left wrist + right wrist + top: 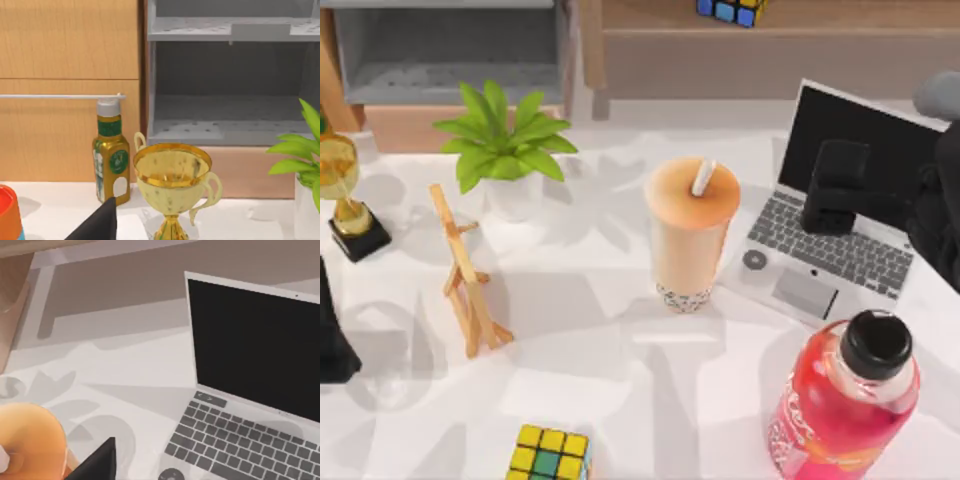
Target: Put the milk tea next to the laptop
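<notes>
Milk tea (pixel 691 235): a tall clear tapered cup, upright on the white surface (pixel 610 370), just left of the laptop and not touching it. It holds peach-orange drink with dark pearls at the base, a flat orange lid and a white straw (pixel 703 177).
Laptop (pixel 840 205): open, black screen, grey keyboard, a round dark sticker on the palm rest nearest the milk tea.
My right pincer (pixel 834 187): a dark block over the laptop's keyboard and screen, to the right of the milk tea and apart from it. I cannot tell how its fingers stand.
My left arm (pixel 334 330): parked far left of the milk tea, at the surface's left edge, near the gold trophy (pixel 342 190).
Pink-red bottle (pixel 845 395): black cap, red drink inside, in front of the laptop.
Potted plant (pixel 505 150): green leaves in a white pot, left of the milk tea.
Wooden easel (pixel 468 275): between the plant and a colour cube (pixel 550 453).
Trophy cup, from my left wrist (pixel 172 182): open bowl, a green-labelled bottle (pixel 112 152) beside it.
</notes>
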{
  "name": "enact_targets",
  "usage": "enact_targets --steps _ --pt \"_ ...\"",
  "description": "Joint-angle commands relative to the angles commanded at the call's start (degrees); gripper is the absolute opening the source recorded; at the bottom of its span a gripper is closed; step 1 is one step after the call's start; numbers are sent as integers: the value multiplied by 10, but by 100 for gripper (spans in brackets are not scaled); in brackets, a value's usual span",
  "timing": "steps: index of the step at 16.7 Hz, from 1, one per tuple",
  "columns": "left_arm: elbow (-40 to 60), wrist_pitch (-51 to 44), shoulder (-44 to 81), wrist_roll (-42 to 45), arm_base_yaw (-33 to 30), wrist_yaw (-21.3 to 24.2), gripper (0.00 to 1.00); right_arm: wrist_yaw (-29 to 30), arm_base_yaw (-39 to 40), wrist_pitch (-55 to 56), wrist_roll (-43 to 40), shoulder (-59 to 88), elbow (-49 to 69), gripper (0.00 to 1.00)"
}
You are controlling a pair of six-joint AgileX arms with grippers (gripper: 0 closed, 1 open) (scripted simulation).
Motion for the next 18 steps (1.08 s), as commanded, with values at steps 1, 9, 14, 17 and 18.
enact_targets --steps 1,9,14,17,18 --pt "0 0 0 0 0 0 100 24 31 -12 24 52 33 100" --pt "0 0 0 0 0 0 100 151 198 -79 155 326 190 100" --pt "0 0 0 0 0 0 100 157 206 -83 161 338 194 100" --pt "0 0 0 0 0 0 100 153 199 -73 153 343 194 100" --pt "0 0 0 0 0 0 100 150 193 -59 145 352 195 100"
